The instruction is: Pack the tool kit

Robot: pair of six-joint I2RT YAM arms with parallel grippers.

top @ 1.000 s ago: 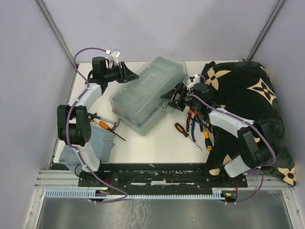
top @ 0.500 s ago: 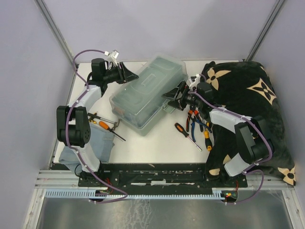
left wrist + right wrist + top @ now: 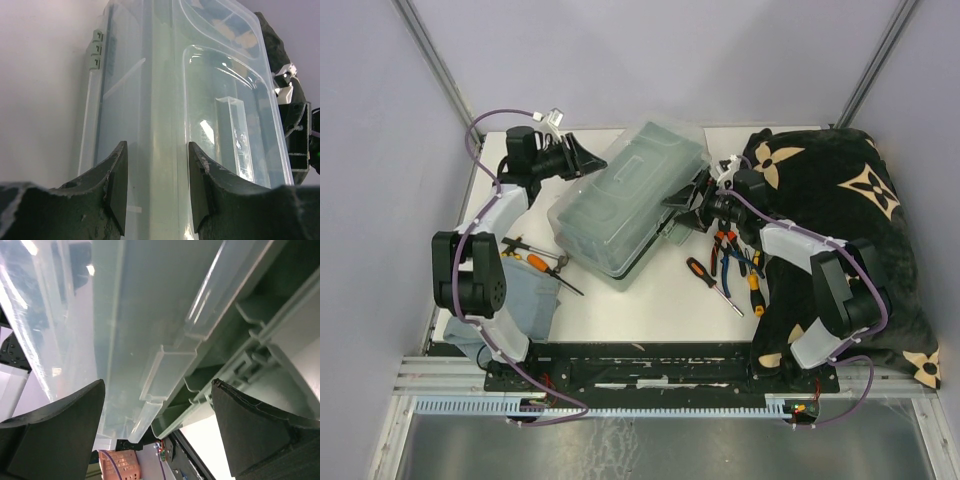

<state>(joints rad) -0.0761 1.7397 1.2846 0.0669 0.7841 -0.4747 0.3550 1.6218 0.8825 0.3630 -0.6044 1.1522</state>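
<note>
Toolbox [image 3: 620, 215] lies slantwise on the white table [image 3: 650, 300], its translucent lid partly raised off the pale grey-green base. At the middle of its left long side the left gripper [image 3: 588, 160] meets the lid. In the left wrist view its fingers [image 3: 117, 190] stand partly apart with a raised strip of the lid running between them; whether the pads press on the plastic cannot be told. At the toolbox's right long side the right gripper [image 3: 688, 198] reaches in against the lid's edge. Its fingers [image 3: 60, 430] are spread wide and close on nothing, and a clear lid tab and the grey-green latch [image 3: 240, 365] show between them. Just right of the toolbox lie the pliers [image 3: 725, 245] and an orange-and-black screwdriver [image 3: 705, 272], loose on the table. Left of the toolbox a second, orange-handled screwdriver [image 3: 537, 262] rests at the edge of a folded grey-blue cloth [image 3: 530, 305]. Further right of the toolbox, beyond the pliers, a black blanket [image 3: 850, 220] with beige flower marks is heaped.
</note>
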